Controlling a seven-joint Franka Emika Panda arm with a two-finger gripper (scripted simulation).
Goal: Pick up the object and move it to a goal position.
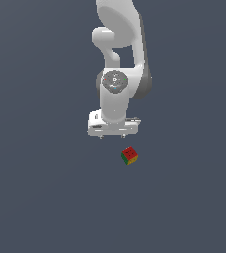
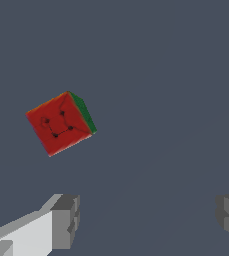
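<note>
The gripper [image 2: 146,220] stands with its two grey fingers [image 2: 66,220] spread wide apart and nothing between them. In the wrist view one finger shows on its white mount and the other only as a grey block at the picture's edge, with bare dark floor [image 2: 161,75] filling the gap.

The cube [image 2: 61,122] lies outside that gap, off to the side of the near finger and clear of it, touching neither pad. From the wrist camera its red face with several dark dots joined by thin lines looks straight up, with a narrow strip of green along one edge.

In the exterior view the gripper [image 1: 113,134] hangs under the white arm [image 1: 117,59], pointed down, and its fingers can hardly be made out there. The cube [image 1: 130,155] sits on the floor [image 1: 35,197] just below the gripper in the picture and slightly toward the exterior view's right, apart from it. It rests turned at an angle, red on top, green and yellow-orange on its sides.
</note>
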